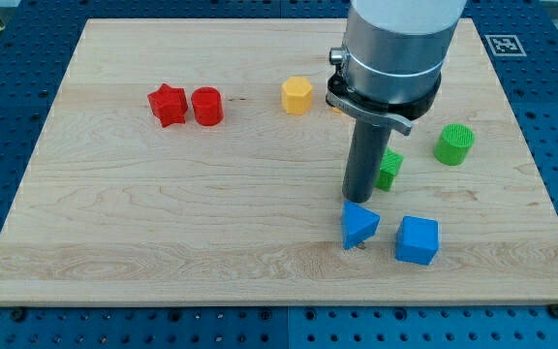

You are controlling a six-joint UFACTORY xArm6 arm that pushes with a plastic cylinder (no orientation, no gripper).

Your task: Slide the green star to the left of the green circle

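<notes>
Claw none; my tip hidden; green star (389,169) half-hidden behind rod (362,165)

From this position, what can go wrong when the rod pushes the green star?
1. My tip is mostly hidden behind the blue triangle, which it may shove instead.
2. The arm partly hides the green star, so contact is uncertain.
3. The green star already sits at the green circle's left; pushing may knock the circle.

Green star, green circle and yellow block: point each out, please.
green star (390,170): camera view, its visible right part beside the rod.
green circle (453,144): camera view, its side wall.
yellow block (297,95): camera view, its front face.
</notes>
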